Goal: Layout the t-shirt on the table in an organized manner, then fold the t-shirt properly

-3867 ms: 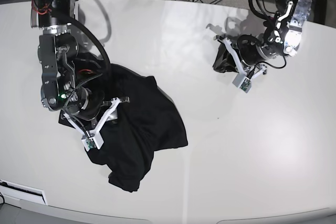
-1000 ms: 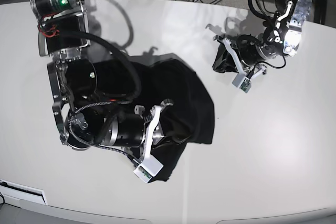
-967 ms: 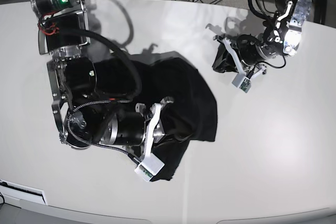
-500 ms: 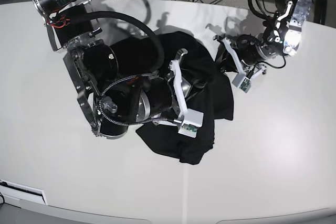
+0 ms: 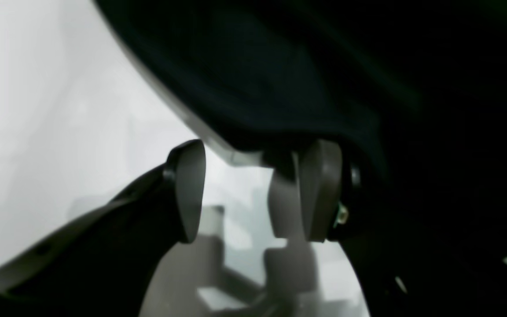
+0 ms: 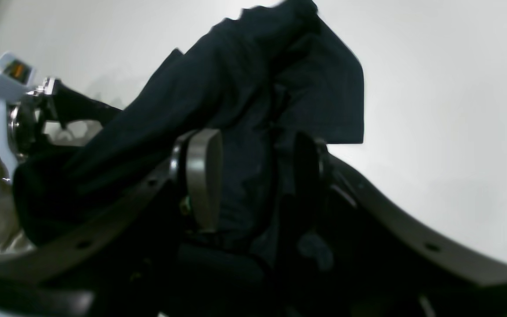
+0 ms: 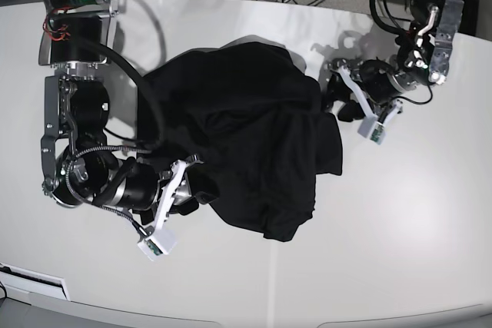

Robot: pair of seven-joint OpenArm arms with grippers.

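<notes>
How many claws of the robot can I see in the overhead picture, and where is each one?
2. The right claw is at the lower left edge of the t-shirt. The left claw is at the shirt's upper right edge. Both are over the table; dark cloth partly hides them.

Our left gripper (image 5: 253,189) stands with its jaws apart, nothing between the pads. Our right gripper (image 6: 253,180) also stands parted, with black cloth lying loosely between its fingers (image 6: 203,176).

Before us: one black t-shirt (image 7: 246,128), one white tabletop (image 7: 400,213), our two end effectors, left (image 7: 344,104) and right (image 7: 197,187).
</notes>
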